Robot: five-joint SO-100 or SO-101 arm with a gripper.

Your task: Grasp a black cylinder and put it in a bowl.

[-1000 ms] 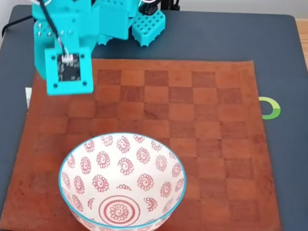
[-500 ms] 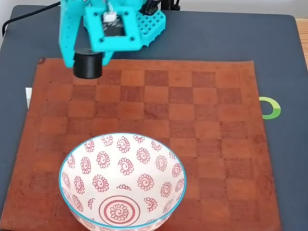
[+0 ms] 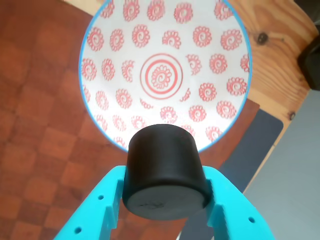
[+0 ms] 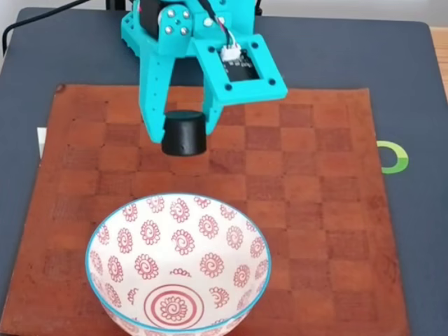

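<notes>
My teal gripper (image 4: pixel 183 135) is shut on the black cylinder (image 4: pixel 185 133), holding it in the air above the brown checkered mat, just behind the bowl's far rim. In the wrist view the black cylinder (image 3: pixel 165 171) sits clamped between the two teal fingers of the gripper (image 3: pixel 165 200), its flat end facing the camera. The bowl (image 4: pixel 178 262), white with red spirals and a light blue rim, stands at the front of the mat. In the wrist view the bowl (image 3: pixel 165 70) lies beyond the cylinder, with its inside showing.
A brown leather checkerboard mat (image 4: pixel 308 210) covers a dark blue-grey table (image 4: pixel 413 231). A green ring mark (image 4: pixel 393 157) lies on the table right of the mat. The wrist view has a wooden surface (image 3: pixel 275 45) past the table's edge.
The arm has swung from the mat's back left toward the middle and forward, carrying the cylinder closer to the bowl. One second ago the cylinder was hidden under the arm.
</notes>
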